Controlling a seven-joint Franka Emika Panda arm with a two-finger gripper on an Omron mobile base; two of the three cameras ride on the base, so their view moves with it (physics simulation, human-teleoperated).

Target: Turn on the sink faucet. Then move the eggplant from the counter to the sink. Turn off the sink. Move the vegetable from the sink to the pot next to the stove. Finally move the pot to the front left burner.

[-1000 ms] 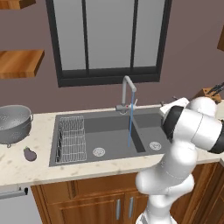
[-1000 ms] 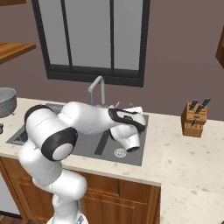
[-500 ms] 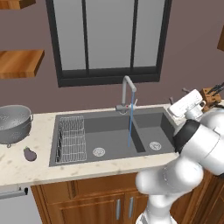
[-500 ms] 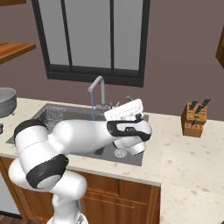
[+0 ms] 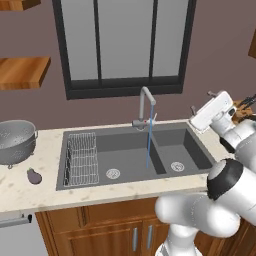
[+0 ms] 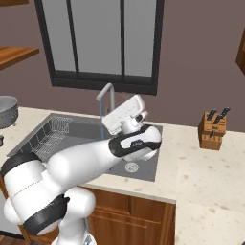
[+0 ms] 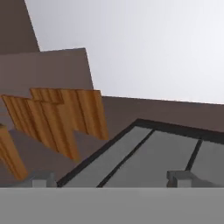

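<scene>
Grey fingertips (image 7: 179, 178) spread wide and empty, the gripper (image 5: 201, 106) tilts up at the window (image 7: 144, 157), so with water running from the faucet (image 5: 146, 107), it should swing toward nine o'clock, lowering over the eggplant (image 5: 33, 176) on the counter (image 5: 30, 197).

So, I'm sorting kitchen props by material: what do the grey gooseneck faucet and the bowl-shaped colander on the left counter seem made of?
Grey gooseneck faucet: apparently brushed metal, matte grey sheen. Bowl-shaped colander: probably steel, silvery with a dotted, perforated-looking wall. Both are rendered, so it's only the look.
</scene>
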